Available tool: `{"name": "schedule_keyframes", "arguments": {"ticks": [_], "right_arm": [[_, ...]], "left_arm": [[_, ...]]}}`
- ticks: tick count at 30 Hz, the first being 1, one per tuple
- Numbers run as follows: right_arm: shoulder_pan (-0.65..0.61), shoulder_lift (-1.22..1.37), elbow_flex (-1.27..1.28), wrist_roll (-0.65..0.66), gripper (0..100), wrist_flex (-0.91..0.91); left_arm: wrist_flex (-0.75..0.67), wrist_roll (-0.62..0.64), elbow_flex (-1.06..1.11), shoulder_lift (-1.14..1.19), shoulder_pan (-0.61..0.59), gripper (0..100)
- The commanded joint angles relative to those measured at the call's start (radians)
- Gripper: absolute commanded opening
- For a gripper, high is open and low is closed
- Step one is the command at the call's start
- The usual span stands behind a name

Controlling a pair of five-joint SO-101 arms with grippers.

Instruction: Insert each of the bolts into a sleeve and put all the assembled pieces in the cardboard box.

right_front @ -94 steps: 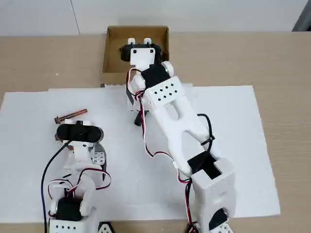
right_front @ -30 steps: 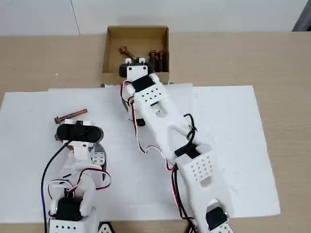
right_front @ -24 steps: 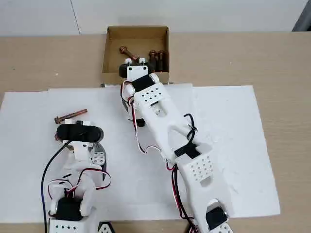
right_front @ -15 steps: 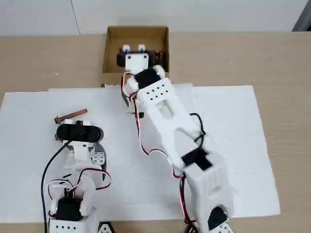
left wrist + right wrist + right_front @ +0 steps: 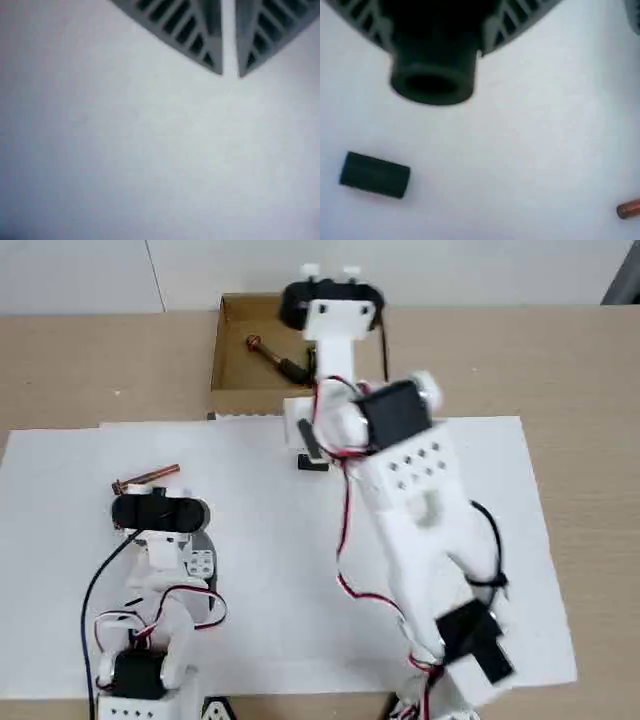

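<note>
Right tool (image 5: 434, 37) gripping smooth black tubular sleeve (image 5: 432, 80), left tool (image 5: 230, 74) ribbed, nearly closed, coppery bolt (image 5: 147, 478) nearby.

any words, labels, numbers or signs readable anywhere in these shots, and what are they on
None: no text can be read in any view. The cardboard box, the white paper, the loose bolt and the gripped black sleeve show no print.

The bolt (image 5: 146, 478) is copper, the sleeve (image 5: 432, 65) black, the cardboard box (image 5: 228, 377) brown, the paper (image 5: 262, 570) white.
</note>
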Motion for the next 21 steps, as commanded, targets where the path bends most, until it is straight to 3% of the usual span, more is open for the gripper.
{"name": "schedule_keyframes", "arguments": {"ticks": [1,10,15,21], "right_arm": [[0.019,-0.147,0.094,0.002,0.3,0.008],[0.124,-0.433,0.476,0.002,0.3,-0.004],[0.191,-0.533,0.661,0.000,0.3,-0.010],[0.268,-0.654,0.882,0.002,0.3,-0.104]], "left_arm": [[0.005,-0.009,-0.142,-0.006,-0.002,1],[0.198,-0.009,-0.421,0.031,0.000,1],[0.241,0.012,-0.581,0.258,0.000,1],[0.242,0.152,-0.799,0.598,0.000,1]]}}
